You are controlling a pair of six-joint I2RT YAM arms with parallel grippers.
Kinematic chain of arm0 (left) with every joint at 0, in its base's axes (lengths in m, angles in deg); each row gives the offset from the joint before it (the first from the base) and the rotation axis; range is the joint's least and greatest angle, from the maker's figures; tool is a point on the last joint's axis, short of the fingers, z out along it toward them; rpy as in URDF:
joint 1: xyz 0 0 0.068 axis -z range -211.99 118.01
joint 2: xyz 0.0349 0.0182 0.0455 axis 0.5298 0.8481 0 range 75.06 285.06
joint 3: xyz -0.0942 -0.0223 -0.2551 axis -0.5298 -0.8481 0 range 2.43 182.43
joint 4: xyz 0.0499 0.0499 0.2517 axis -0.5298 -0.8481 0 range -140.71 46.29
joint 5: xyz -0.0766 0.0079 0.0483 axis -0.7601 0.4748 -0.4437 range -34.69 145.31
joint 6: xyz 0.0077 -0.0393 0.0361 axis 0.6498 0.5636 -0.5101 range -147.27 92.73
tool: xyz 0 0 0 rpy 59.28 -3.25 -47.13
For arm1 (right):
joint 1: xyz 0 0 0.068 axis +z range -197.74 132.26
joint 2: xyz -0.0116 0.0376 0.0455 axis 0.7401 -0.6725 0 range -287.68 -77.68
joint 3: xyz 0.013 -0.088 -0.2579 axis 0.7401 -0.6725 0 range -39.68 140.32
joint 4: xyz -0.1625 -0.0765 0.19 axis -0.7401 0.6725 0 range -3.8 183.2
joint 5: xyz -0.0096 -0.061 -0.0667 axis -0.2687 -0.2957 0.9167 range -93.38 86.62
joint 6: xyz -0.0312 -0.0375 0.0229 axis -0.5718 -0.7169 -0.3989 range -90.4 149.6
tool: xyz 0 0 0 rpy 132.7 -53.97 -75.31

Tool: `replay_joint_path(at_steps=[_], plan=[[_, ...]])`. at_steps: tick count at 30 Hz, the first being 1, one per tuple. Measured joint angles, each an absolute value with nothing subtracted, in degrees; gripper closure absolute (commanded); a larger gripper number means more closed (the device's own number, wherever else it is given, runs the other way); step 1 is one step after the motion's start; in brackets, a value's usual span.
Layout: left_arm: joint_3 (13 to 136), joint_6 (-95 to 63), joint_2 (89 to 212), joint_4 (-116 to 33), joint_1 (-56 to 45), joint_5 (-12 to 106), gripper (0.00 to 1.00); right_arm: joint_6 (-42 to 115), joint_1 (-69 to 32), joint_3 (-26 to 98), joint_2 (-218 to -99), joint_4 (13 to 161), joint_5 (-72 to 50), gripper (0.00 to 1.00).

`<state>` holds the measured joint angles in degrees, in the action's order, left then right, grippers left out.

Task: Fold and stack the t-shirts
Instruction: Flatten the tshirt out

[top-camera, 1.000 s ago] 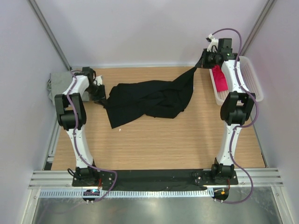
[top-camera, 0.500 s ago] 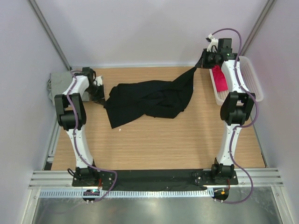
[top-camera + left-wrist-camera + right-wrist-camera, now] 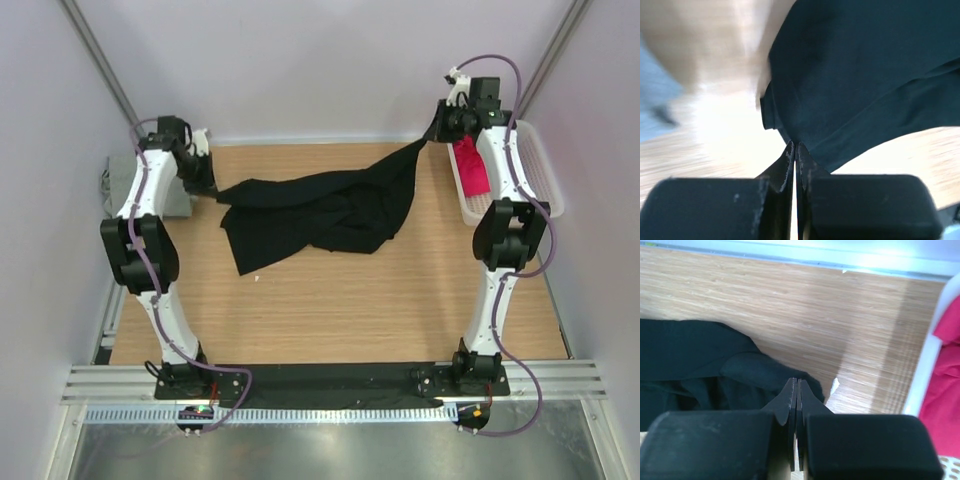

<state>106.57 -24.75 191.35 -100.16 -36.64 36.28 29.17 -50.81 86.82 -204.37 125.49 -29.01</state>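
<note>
1. One black t-shirt lies on the table, strung between my two grippers.
2. My left gripper pinches its left edge; my right gripper pinches its raised right corner.
3. One red t-shirt lies in the one basket.

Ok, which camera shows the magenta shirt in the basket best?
Top external: the magenta shirt lies in the white basket, partly behind the right arm. Right wrist catches only a strip at its frame's edge; left wrist shows none of it.
</note>
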Motion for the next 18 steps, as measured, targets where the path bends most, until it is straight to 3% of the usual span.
replay_joint_path(at_steps=[18], plan=[[118.5,-32.1,170.5,-96.5,-36.6,39.5,1.0,32.9,-53.5,86.1,-178.3,123.5,-23.2,0.99]])
